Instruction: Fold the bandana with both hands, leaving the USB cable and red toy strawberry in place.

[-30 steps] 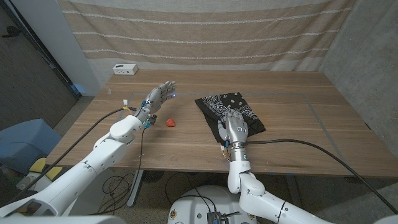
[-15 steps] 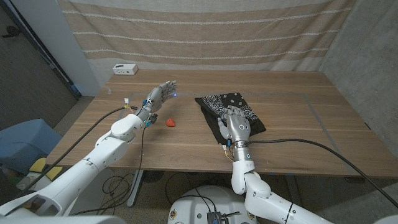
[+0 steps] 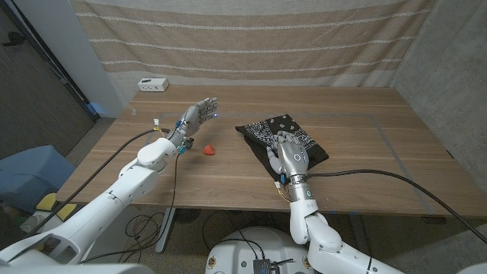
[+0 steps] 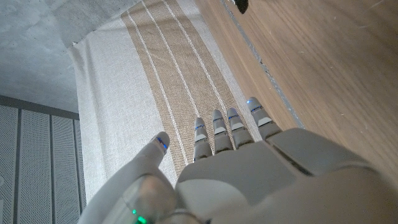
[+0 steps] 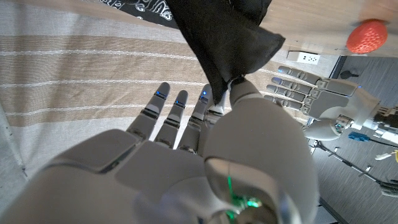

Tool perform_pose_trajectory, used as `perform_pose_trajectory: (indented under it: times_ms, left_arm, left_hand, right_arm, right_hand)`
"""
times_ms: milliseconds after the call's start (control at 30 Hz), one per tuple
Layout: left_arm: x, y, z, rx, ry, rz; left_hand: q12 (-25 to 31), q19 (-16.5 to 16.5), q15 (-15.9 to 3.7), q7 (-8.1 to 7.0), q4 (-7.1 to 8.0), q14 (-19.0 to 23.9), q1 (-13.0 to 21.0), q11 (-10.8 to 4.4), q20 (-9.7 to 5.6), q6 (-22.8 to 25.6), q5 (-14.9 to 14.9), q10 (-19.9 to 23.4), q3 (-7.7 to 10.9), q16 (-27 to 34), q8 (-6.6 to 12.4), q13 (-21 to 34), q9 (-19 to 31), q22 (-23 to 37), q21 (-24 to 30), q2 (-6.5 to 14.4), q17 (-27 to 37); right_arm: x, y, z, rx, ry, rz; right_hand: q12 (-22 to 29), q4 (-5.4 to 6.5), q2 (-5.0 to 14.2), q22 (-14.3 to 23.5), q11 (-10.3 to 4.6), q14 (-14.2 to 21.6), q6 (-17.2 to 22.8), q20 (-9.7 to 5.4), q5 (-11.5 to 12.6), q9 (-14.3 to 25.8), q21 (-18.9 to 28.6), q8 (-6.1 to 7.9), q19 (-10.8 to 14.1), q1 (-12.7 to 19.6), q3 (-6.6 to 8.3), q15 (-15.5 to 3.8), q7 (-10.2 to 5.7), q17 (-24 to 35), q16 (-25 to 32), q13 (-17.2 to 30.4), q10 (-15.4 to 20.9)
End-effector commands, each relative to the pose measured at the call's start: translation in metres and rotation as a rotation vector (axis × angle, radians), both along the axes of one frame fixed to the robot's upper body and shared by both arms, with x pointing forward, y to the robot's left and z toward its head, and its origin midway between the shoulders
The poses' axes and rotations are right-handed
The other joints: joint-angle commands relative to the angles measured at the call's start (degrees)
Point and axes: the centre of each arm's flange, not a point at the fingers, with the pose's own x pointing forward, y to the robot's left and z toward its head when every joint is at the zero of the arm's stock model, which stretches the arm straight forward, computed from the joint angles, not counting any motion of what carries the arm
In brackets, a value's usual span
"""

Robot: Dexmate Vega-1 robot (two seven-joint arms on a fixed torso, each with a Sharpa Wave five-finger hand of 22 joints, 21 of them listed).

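The right robot hand pinches a corner of the black bandana, which lies under it on the desk. The left robot hand hovers open, fingers spread; the red strawberry sits just beside it.

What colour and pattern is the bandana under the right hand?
The bandana is black with a white paisley print, clearest in the head view.
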Motion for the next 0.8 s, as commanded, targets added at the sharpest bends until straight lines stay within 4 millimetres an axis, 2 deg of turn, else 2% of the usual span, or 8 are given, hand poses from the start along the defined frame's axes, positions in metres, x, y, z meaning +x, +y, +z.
perform_pose_trajectory:
  times_ms: [33,167,400,533,667,700,767,800]
  left_arm:
    - [0.002,-0.002,0.001,0.002,-0.004,-0.006]
    - [0.003,-0.002,0.002,0.004,-0.006,-0.008]
    - [0.003,-0.002,0.004,0.008,-0.01,-0.007]
    - [0.003,-0.002,0.005,0.009,-0.013,-0.007]
    - [0.003,-0.003,0.005,0.008,-0.015,-0.009]
    - [0.003,-0.003,0.006,0.008,-0.016,-0.008]
    - [0.003,-0.003,0.006,0.007,-0.016,-0.008]
    - [0.002,-0.003,0.006,0.007,-0.016,-0.007]
  left_hand:
    - [-0.15,-0.18,-0.21,-0.07,-0.21,-0.21,0.57,-0.22,0.39,-0.18,0.19,-0.25,0.34,-0.21,0.17,-0.01,-0.02,0.07,-0.04,1.14,0.05]
    - [-0.14,-0.18,-0.19,-0.11,-0.28,-0.16,0.57,-0.04,0.4,-0.15,0.17,-0.25,0.31,-0.19,0.19,-0.01,-0.02,0.06,-0.04,1.0,0.05]
    - [-0.09,-0.19,-0.21,-0.11,-0.55,-0.2,0.61,-0.15,0.41,-0.24,0.1,-0.3,0.27,-0.19,0.21,-0.02,-0.02,0.05,-0.08,0.66,0.05]
    - [-0.03,-0.2,-0.39,-0.3,-0.65,-0.19,0.62,-0.26,0.32,-0.19,0.08,-0.23,0.27,-0.17,0.25,-0.02,-0.03,0.05,-0.1,0.56,0.05]
    - [-0.04,-0.21,-0.33,-0.3,-0.76,-0.2,0.61,-0.18,0.41,-0.33,0.05,-0.31,0.23,-0.18,0.2,-0.03,-0.03,0.05,-0.12,0.41,0.05]
    - [-0.06,-0.19,-0.34,-0.32,-0.8,-0.21,0.61,-0.11,0.39,-0.3,0.04,-0.4,0.22,-0.18,0.22,-0.03,-0.03,0.05,-0.12,0.36,0.05]
    - [-0.04,-0.2,-0.38,-0.32,-0.84,-0.19,0.61,-0.18,0.31,-0.31,0.03,-0.37,0.22,-0.17,0.23,-0.03,-0.03,0.05,-0.13,0.33,0.05]
    - [-0.05,-0.17,-0.33,-0.3,-0.87,-0.2,0.61,-0.2,0.38,-0.36,0.02,-0.41,0.21,-0.17,0.21,-0.03,-0.03,0.05,-0.12,0.3,0.05]
  right_arm:
    - [-0.01,-0.005,-0.005,-0.069,0.09,0.012]
    - [-0.006,-0.006,-0.008,-0.112,0.152,0.014]
    - [0.002,-0.011,-0.015,-0.16,0.283,-0.005]
    - [0.009,-0.016,-0.015,-0.174,0.377,0.002]
    - [0.013,-0.018,-0.015,-0.191,0.436,0.029]
    - [0.014,-0.02,-0.014,-0.188,0.449,0.049]
    - [0.016,-0.022,-0.013,-0.176,0.471,0.079]
    - [0.017,-0.024,-0.013,-0.174,0.474,0.089]
  right_hand:
    - [-0.26,-0.48,-1.07,0.03,1.09,0.62,2.14,1.33,-0.91,0.33,-0.42,0.96,-0.4,0.48,0.97,-4.89,-0.1,-0.11,-0.6,0.16,-0.08]
    - [-0.42,-0.82,-1.69,0.01,1.44,0.64,3.35,1.72,-1.75,0.68,-0.58,1.74,-0.59,0.2,1.42,-4.58,0.96,-0.17,-0.99,0.16,-0.2]
    - [-0.68,-1.27,-2.26,0.01,1.78,0.27,4.92,2.41,-2.69,1.19,-1.07,2.9,-1.62,-0.13,2.13,-4.09,0.89,-0.18,-1.57,0.17,-0.46]
    - [-0.93,-1.76,-2.66,0.09,2.74,0.06,7.22,3.58,-2.61,2.29,-2.26,5.02,-4.64,-0.83,3.55,-3.27,2.39,-0.02,-2.22,0.21,-0.5]
    - [-1.09,-2.27,-3.25,0.13,3.92,-0.48,8.98,3.93,-1.87,3.39,-2.63,6.87,-5.91,-1.21,4.6,-2.55,3.12,0.1,-2.81,0.25,-0.6]
    - [-1.19,-2.1,-3.93,0.16,4.45,-0.58,8.59,4.29,-1.82,3.91,-2.86,7.24,-6.74,-2.17,4.58,-2.17,3.17,0.18,-2.97,0.27,-0.77]
    - [-1.4,0.42,-5.49,0.46,6.51,-0.83,7.68,4.64,-2.99,5.85,-2.81,8.82,-8.14,-8.78,3.24,-1.18,3.64,0.76,-3.29,0.38,-1.15]
    - [-1.53,2.28,-6.85,0.61,6.8,-1.1,5.55,4.82,-5.03,7.4,-2.57,9.48,-8.73,-14.26,1.75,-0.62,4.15,1.26,-3.46,0.48,-1.46]
